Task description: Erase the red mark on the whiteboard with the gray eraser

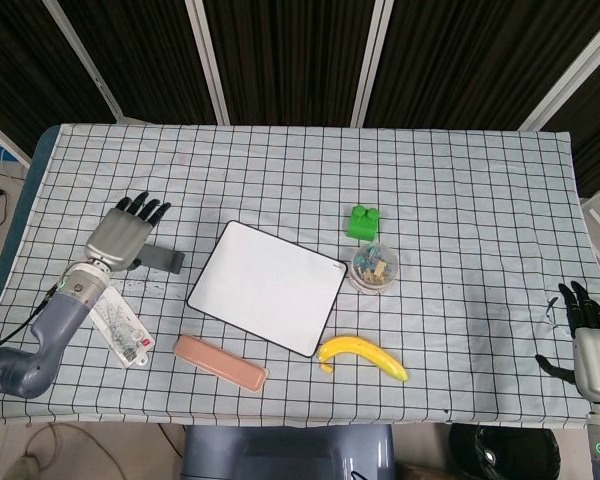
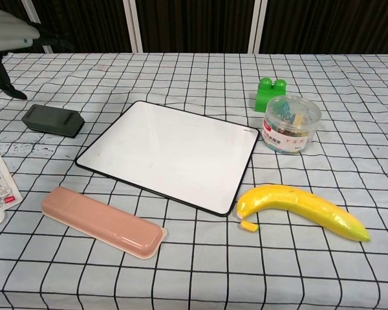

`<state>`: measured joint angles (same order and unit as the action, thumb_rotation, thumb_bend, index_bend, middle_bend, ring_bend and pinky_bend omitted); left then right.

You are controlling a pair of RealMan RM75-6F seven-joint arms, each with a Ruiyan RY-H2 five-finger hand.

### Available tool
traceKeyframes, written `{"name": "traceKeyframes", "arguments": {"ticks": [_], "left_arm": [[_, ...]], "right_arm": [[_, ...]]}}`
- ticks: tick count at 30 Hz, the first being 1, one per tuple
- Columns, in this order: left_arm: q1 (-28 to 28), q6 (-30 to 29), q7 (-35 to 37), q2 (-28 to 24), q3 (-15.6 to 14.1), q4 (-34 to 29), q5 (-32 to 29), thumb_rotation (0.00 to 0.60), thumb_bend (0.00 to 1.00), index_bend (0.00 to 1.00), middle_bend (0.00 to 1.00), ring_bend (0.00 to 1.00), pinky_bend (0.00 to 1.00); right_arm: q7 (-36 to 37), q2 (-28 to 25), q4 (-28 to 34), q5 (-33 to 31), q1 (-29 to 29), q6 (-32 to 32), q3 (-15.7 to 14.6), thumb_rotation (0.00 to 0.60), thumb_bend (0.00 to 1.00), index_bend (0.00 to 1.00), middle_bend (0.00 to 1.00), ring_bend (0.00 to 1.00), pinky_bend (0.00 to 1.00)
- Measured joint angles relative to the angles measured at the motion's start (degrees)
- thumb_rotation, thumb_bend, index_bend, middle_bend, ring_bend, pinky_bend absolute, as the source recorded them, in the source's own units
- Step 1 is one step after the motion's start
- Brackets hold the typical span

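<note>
Far left, the left hand (image 1: 123,238) hovers above the bench (image 1: 460,200) with its fingers (image 1: 140,207) spread, holding nothing. The gray eraser (image 2: 53,121) lies flat on the cloth just beside it, left of the whiteboard (image 2: 171,154), whose surface looks clean white. Past that are a green block (image 2: 269,92), a tub of clips (image 2: 291,124) and a banana (image 2: 301,210). The right hand (image 1: 587,330) sits at the far right edge, fingers apart, empty.

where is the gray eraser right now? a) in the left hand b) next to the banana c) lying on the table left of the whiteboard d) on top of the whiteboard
c: the gray eraser lies on the checked cloth left of the whiteboard, and the left hand is lifted above it with fingers spread, holding nothing.
</note>
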<state>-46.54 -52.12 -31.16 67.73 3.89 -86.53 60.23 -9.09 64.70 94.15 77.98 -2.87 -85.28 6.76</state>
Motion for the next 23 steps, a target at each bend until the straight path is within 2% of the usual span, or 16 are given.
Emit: {"name": "traceKeyframes", "arguments": {"ticks": [6,9,17,23], "left_arm": [[6.48,-9.13,-1.13,-7.11,-1.46,-11.51,0.05,0.6,0.13,0.0,0.06,0.0,0.12],[10.57,-13.91,0.54,-9.33,-3.02,-13.62,2.81,0.6,0.13,0.0,0.06,0.0,0.11],[20.45,-23.91,10.64,-11.26,-7.48,-12.89,13.73,0.6,0.13,0.0,0.06,0.0,0.08],[26.61,-31.26,17.34,-10.26,-10.6,-7.44,21.86,0.6,0.13,0.0,0.06,0.0,0.06]], "right_arm": [[-0.28,0.07,-0.08,0.54,-0.05,-0.3,-0.07,0.6,0.03,0.0,0.08,0.17,0.18],[-0.27,0.09,-0.01,0.62,0.01,-0.5,-0.05,0.6,0.03,0.0,0.08,0.17,0.18],[-0.29,0.28,-0.18,0.99,-0.03,-0.82,0.01,0.6,0.03,0.0,0.08,0.17,0.18],[0.0,0.29,-0.27,1.15,0.01,-0.94,0.01,0.6,0.03,0.0,0.08,0.17,0.18]]}}
